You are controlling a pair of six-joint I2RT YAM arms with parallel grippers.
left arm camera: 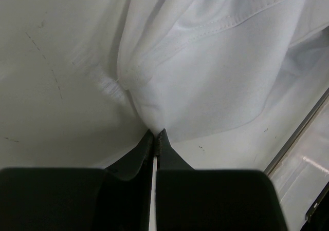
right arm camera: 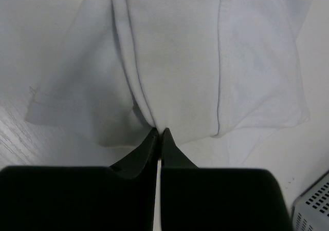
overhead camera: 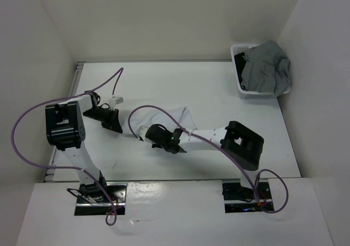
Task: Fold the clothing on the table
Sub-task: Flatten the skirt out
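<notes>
The white clothing (overhead camera: pixel 169 118) lies bunched and wrinkled on the table (overhead camera: pixel 219 93), between my two grippers. My left gripper (overhead camera: pixel 116 127) is at its left end. In the left wrist view the left gripper (left arm camera: pixel 156 134) is shut on a fold of the clothing (left arm camera: pixel 205 72), which shows a stitched hem. My right gripper (overhead camera: pixel 150 133) is at the garment's near edge. In the right wrist view the right gripper (right arm camera: pixel 160 131) is shut on a ridge of the clothing (right arm camera: pixel 180 61), which spreads away from the tips.
A white slatted basket (overhead camera: pixel 239 87) stands at the back right corner with a grey garment (overhead camera: pixel 268 68) draped over it; its corner (right arm camera: pixel 311 210) shows in the right wrist view. A grey rail (left arm camera: pixel 298 133) runs along the table's left edge. White walls surround the table.
</notes>
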